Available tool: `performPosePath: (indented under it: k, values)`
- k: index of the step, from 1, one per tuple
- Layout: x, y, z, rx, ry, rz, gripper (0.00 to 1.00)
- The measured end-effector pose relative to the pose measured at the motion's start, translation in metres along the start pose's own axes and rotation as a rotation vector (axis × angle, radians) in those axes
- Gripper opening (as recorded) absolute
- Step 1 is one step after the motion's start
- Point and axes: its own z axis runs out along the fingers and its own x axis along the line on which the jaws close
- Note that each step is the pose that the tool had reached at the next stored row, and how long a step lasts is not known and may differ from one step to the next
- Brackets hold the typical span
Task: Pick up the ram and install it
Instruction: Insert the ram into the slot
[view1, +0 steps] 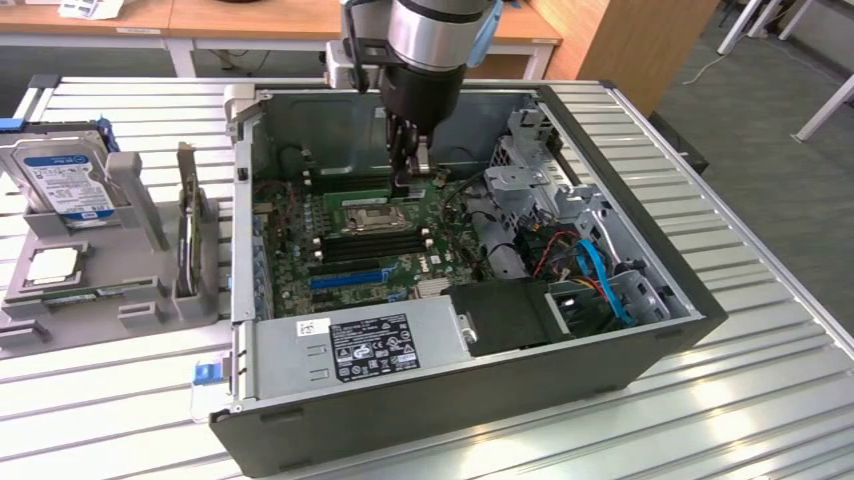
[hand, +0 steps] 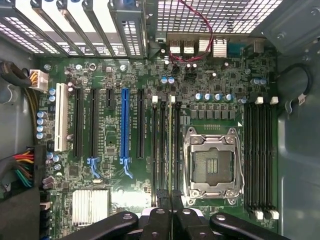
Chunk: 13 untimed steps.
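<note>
Gripper is clenching the ram edge-on over the memory slots, exterior view's upper middle; squaring it to one slot is mattering most

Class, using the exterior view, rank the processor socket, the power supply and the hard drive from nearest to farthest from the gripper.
Measured from the gripper, shut on the ram:
1. processor socket: on the motherboard, right beside the gripper.
2. power supply: inside the case, at its near end.
3. hard drive: outside the case, on the exterior view's left.
</note>
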Motion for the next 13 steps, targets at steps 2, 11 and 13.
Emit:
performPosePath:
  k: [2, 11, 13]
  values:
    - [0.0000, -0.0001, 0.0017, 0.0000, -0.0001, 0.000, 0.12]
    - [0.0002, -0.0005, 0.0092, 0.0000, 0.0000, 0.000, 0.12]
    - [0.0003, -0.0005, 0.0108, 0.0000, -0.0001, 0.000, 0.12]
